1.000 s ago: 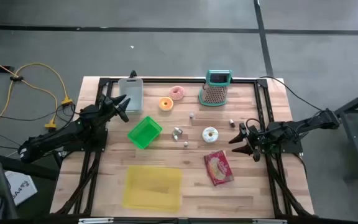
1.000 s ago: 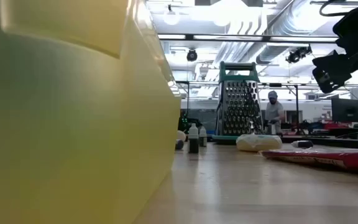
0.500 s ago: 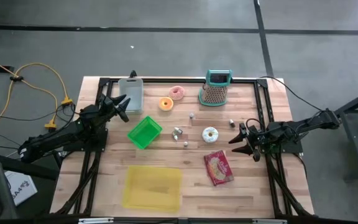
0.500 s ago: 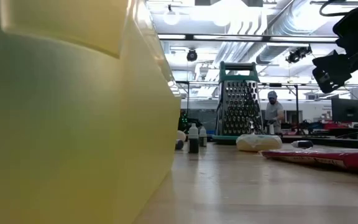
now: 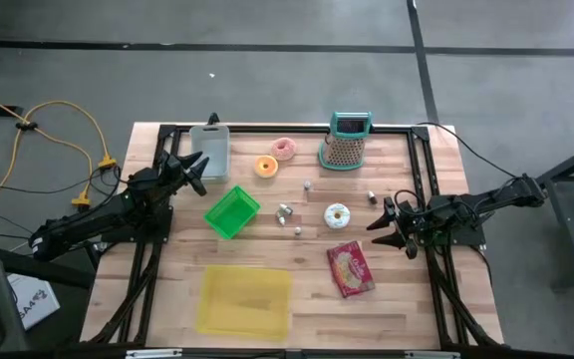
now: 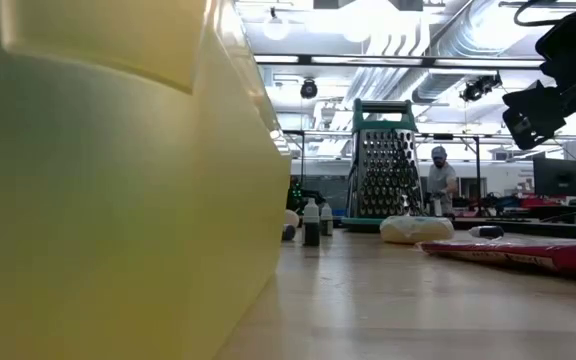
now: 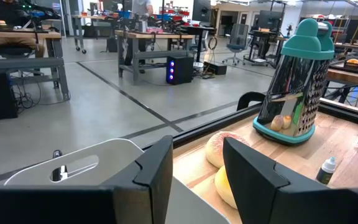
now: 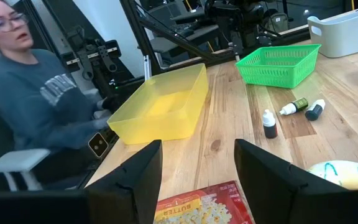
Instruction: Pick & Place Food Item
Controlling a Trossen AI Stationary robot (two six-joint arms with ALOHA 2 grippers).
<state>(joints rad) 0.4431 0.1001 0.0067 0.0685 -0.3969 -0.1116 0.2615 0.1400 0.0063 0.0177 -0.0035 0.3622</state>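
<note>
1. Overhead, the red popcorn packet [image 5: 351,268] lies right of centre, near the front edge, just nearer than the white-iced doughnut [image 5: 337,214].
2. Only the right wrist view lets its lettering be read: "BUTTER" [image 8: 180,202] along the packet's edge.
3. The right gripper [image 5: 379,220] hovers just right of the doughnut, fingers part open, holding nothing.
4. The left gripper [image 5: 200,164] sits at the far left beside the grey bin [image 5: 210,152], fingers parted, empty.
5. The left wrist view shows the teal-topped box grater [image 7: 296,82] with a pink doughnut [image 7: 219,146] and an orange one [image 7: 224,185] before it.
6. The right wrist view alone shows a seated person [image 8: 36,112] beyond the yellow tub [image 8: 161,105] and green basket [image 8: 278,63].
7. The low view's left half is filled by the tub's wall.
</note>
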